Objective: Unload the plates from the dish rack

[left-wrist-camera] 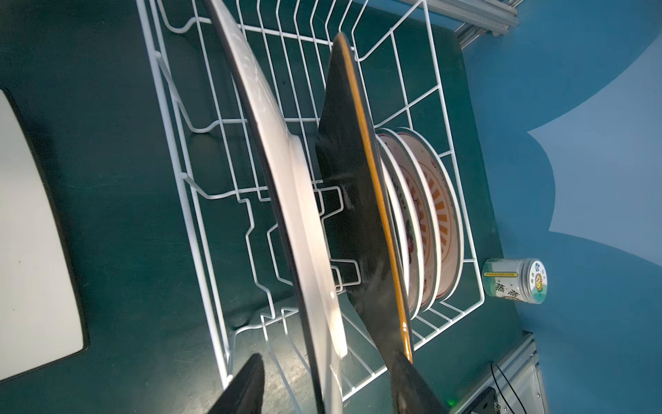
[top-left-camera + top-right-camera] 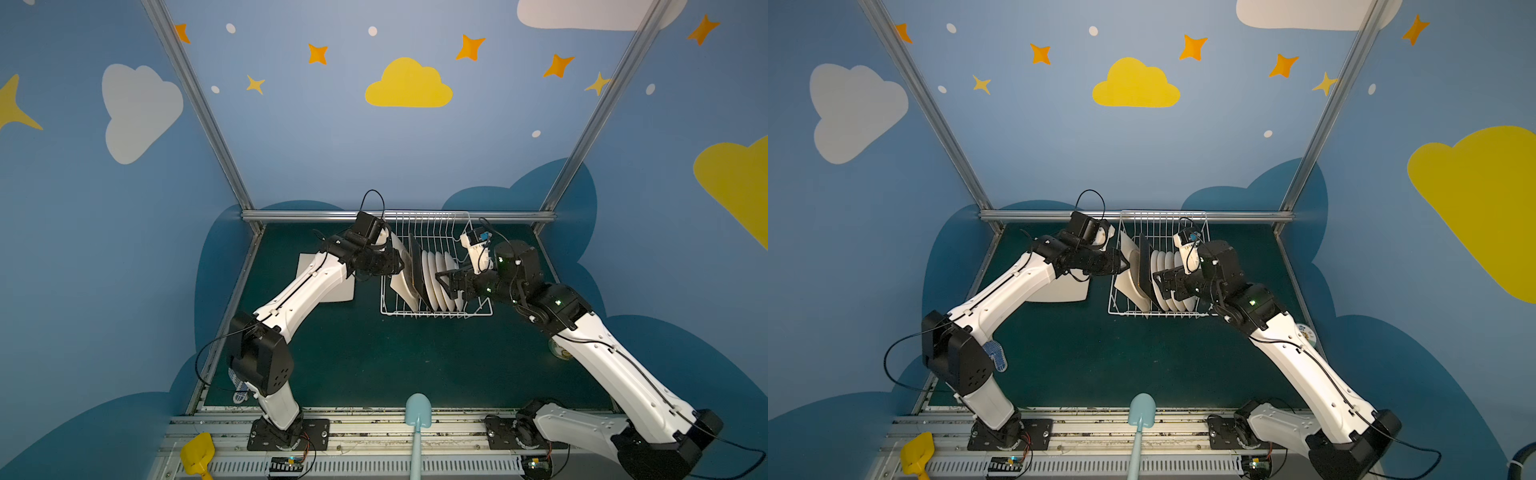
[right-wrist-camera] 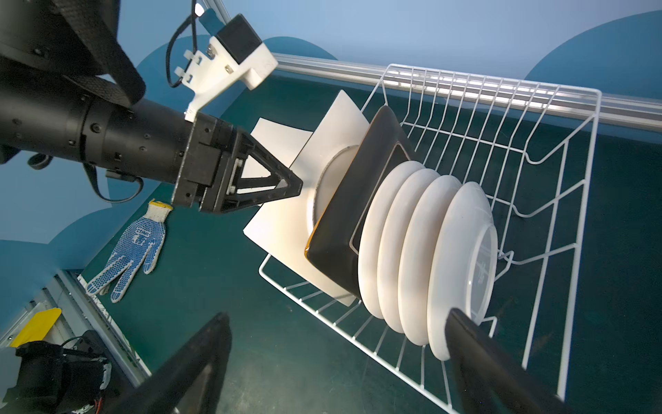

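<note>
At the dish rack's [image 2: 436,226] 9 o'clock end: left gripper [image 1: 326,355] half-open astride the racked cream square plate [image 1: 286,200], not clamped.
We risk its inner finger [image 1: 415,390] snagging the black square plate [image 1: 351,200] beside it and dragging both out; right gripper [image 3: 338,317] gapes empty by the round plates [image 3: 412,251] at 3 o'clock.

A cream square plate [image 3: 279,233], a black square plate [image 3: 344,222] and four round plates [image 3: 412,251] stand on edge in the dish rack [image 3: 537,118], while a second cream plate [image 2: 345,291] lies flat beside it.
</note>
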Controlling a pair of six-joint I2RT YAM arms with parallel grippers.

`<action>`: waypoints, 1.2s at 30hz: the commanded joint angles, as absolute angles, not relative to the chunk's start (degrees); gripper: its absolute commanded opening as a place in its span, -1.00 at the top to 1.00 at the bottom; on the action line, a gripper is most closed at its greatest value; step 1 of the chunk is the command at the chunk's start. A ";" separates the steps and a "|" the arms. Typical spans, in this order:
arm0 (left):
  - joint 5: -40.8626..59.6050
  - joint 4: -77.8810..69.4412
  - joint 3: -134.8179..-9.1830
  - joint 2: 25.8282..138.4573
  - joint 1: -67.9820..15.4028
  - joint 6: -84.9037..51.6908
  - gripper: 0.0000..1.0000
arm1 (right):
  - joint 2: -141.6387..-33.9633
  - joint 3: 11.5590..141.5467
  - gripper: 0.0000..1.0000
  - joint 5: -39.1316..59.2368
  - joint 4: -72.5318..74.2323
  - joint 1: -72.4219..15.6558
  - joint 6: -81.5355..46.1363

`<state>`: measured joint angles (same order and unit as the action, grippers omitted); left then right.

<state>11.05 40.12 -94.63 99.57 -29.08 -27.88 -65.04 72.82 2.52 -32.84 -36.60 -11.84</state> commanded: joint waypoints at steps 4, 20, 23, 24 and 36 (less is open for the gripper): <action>12.17 40.99 -99.72 103.53 -29.71 -27.43 -0.05 | -64.69 72.44 -0.85 1.42 -32.34 -37.01 -12.08; 12.06 48.15 -108.16 111.71 -30.76 -28.48 0.09 | -64.25 71.89 -0.85 0.44 -32.62 -36.98 -10.85; 11.69 48.59 -107.96 112.05 -30.85 -28.43 0.17 | -64.30 71.66 -0.85 0.44 -32.35 -36.93 -10.85; 11.56 48.75 -107.99 112.15 -30.85 -28.36 0.18 | -64.38 71.65 -0.85 0.44 -32.26 -36.95 -10.95; 10.59 47.99 -106.51 113.31 -30.95 -28.56 0.27 | -64.69 71.86 -0.85 0.71 -32.24 -37.03 -11.22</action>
